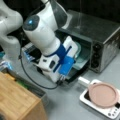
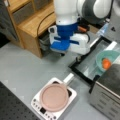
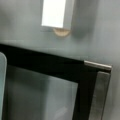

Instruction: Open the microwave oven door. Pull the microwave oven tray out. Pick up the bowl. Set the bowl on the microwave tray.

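**Teal bowl sits at the oven mouth, arm hangs over the lowered door**

Teal and small, the bowl (image 2: 108,61) rests at the open mouth of the microwave oven (image 1: 100,40), with something round and orange inside it. In a front view it shows as a pale green curve (image 1: 80,56) just behind the arm's blue wrist. It appears to sit on the dark tray, though the tray itself is hard to tell from the shadowed cavity. The microwave oven door (image 2: 87,65) is dropped flat, its glass pane and black frame also filling the wrist view (image 3: 50,82).

The end effector (image 1: 60,80) hangs above the outer edge of the door, near the tabletop (image 2: 22,72). Its fingers are apart, and nothing is seen in them.

Risks, as a judgement: the arm is close over the glass door, so a low or sideways move could knock the frame or press on the pane. The bowl sits near the front of the opening; a bump from the wrist could tip it or roll the orange thing out.

Grey and matte, the tabletop carries a white hot plate (image 2: 53,102) with a flat pink dish (image 2: 54,96) just beside the door's corner, a tight spot for any swing. A wooden shelf unit (image 2: 27,22) stands near the arm, and a black cable (image 1: 32,80) hangs in a loop from it.
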